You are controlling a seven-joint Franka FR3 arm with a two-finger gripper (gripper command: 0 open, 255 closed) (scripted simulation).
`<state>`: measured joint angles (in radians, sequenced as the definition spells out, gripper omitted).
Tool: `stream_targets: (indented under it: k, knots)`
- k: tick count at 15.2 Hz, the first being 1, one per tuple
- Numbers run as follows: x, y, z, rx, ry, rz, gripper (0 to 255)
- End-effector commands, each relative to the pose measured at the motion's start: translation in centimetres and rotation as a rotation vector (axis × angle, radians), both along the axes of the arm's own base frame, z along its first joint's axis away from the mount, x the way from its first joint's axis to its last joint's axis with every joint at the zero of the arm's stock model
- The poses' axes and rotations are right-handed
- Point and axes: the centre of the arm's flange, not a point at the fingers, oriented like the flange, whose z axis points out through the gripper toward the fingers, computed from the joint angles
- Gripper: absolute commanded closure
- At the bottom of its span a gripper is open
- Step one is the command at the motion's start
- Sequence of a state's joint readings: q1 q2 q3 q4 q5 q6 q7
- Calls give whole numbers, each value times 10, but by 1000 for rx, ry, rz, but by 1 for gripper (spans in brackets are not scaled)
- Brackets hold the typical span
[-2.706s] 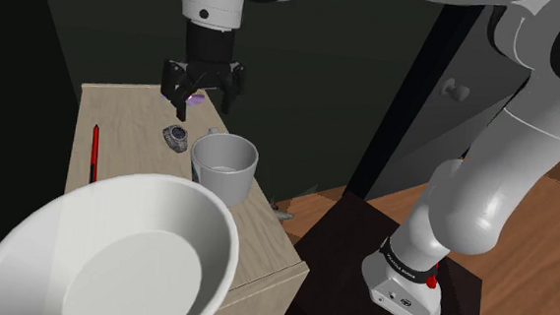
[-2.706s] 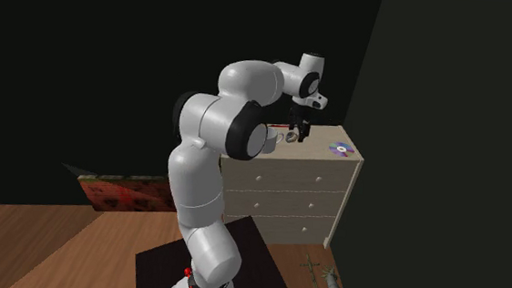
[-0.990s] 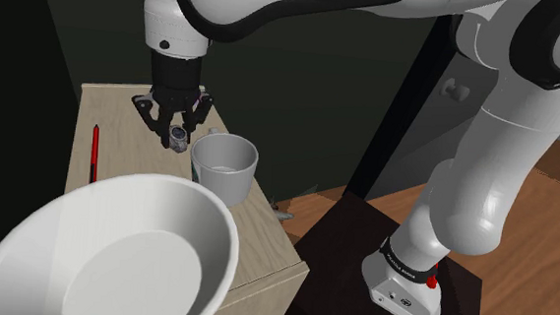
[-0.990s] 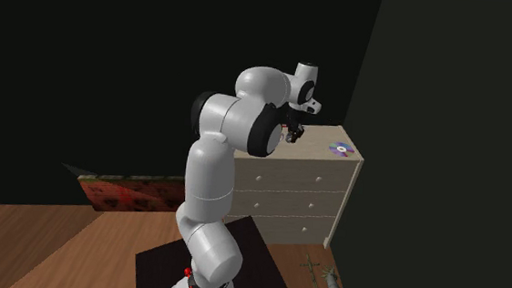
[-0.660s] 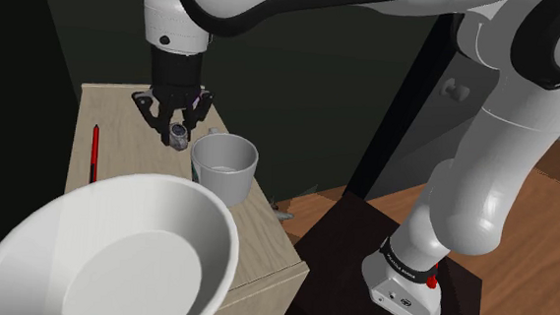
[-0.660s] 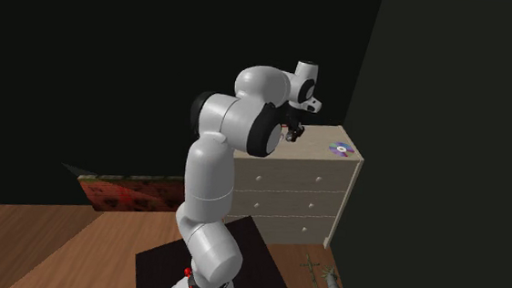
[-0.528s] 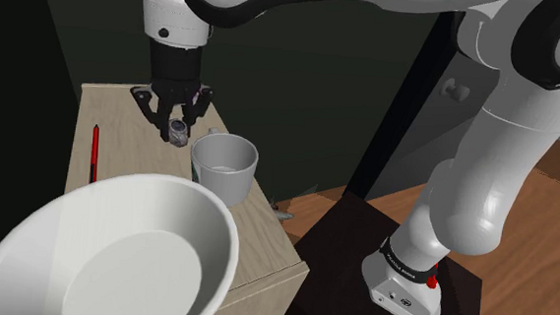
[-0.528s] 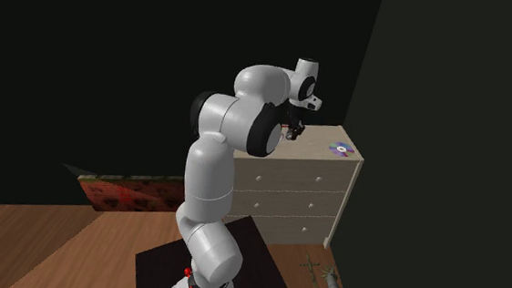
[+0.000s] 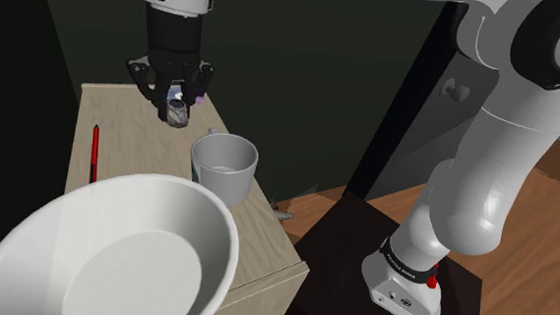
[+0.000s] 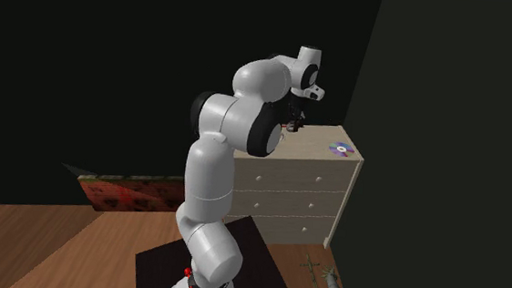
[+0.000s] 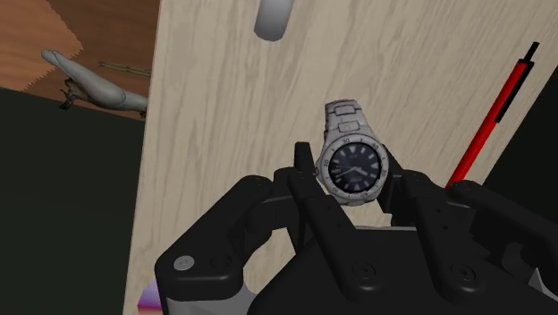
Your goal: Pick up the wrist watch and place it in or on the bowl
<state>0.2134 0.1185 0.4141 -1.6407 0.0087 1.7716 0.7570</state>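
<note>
My black gripper (image 9: 177, 107) is shut on the wrist watch (image 9: 179, 114), a silver metal-band watch with a dark dial, and holds it above the pale wooden dresser top (image 9: 121, 143). In the wrist view the watch (image 11: 352, 166) sits clasped between the two fingers (image 11: 307, 183), its band reaching forward past them. The large white bowl (image 9: 115, 256) fills the shoulder view's lower left, nearer the camera than the gripper. In the second exterior view the gripper (image 10: 294, 124) hangs over the dresser (image 10: 297, 182), partly hidden by the arm.
A white mug (image 9: 224, 165) stands on the dresser just below the gripper in the shoulder view. A red pen (image 9: 95, 154) lies near the dresser's left edge. A purple disc (image 10: 340, 149) lies at the far end. The stand (image 9: 400, 276) sits on a wooden floor.
The gripper came down onto the watch, shut on it, and over the last second has lifted it straight up off the dresser top.
</note>
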Motion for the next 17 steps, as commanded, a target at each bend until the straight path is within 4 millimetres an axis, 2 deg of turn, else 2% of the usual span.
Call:
stream_targets:
  k: [1,17]
  knots:
    - [-2,0,10,0,0,0,255]
    - [-2,0,93,0,0,0,255]
